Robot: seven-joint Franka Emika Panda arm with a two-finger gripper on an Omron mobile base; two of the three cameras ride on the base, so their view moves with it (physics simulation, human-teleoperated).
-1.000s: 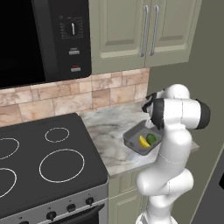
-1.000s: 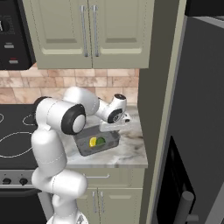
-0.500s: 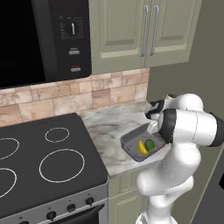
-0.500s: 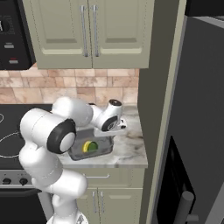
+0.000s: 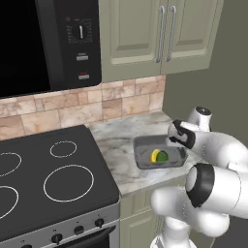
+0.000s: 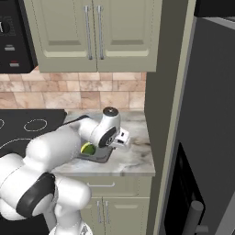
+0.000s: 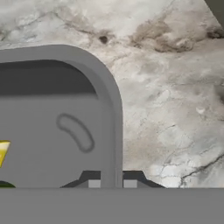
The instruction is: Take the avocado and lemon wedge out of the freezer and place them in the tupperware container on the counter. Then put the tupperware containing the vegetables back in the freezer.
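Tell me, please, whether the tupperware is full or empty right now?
Not empty: the tupperware holds the avocado and lemon wedge, lying side by side on its floor.

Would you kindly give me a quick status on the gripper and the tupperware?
Gripper low, astride the tupperware container's rim; clamped on it. Avocado and lemon wedge inside, tray held just above the counter. Nothing in the way.

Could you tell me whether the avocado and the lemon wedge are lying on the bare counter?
No, the avocado and lemon wedge lie side by side inside the tupperware container.
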